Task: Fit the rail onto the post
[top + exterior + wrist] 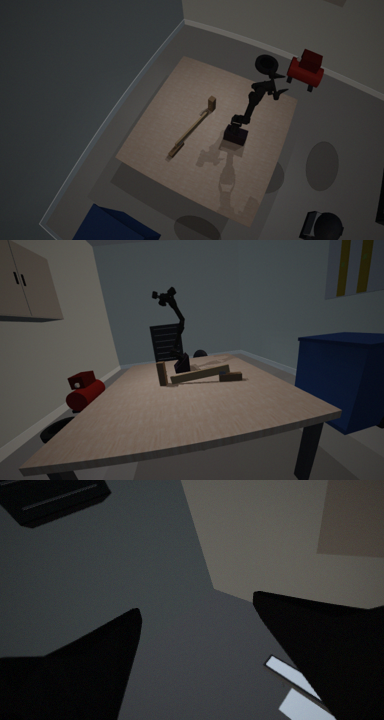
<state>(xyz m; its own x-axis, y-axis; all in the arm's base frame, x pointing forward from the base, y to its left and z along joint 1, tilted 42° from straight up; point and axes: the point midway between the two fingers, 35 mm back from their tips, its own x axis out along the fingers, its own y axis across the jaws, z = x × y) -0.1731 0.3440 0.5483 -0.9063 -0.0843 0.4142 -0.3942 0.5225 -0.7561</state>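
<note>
The long wooden rail (192, 127) (201, 374) slopes. Its far end is raised at the bracket (222, 372) on the low footboard block (176, 150) (230, 377). Its near end is down on the table, a little short of the short upright post (212, 104) (161, 374). The pegs on the post's rail side are too small to make out well. My gripper (286, 83) (163, 293) (197, 605) is open and empty, high above the table and well away from the rail. The wrist view shows only the two fingers with walls and ceiling between them.
The arm's dark base (235, 135) (182, 363) stands on the table (158, 113) (181, 415), beside the rail. Off the table are a red compressor (305, 72) (84, 394), a black tire (257, 65) and a blue bin (113, 226) (334, 375).
</note>
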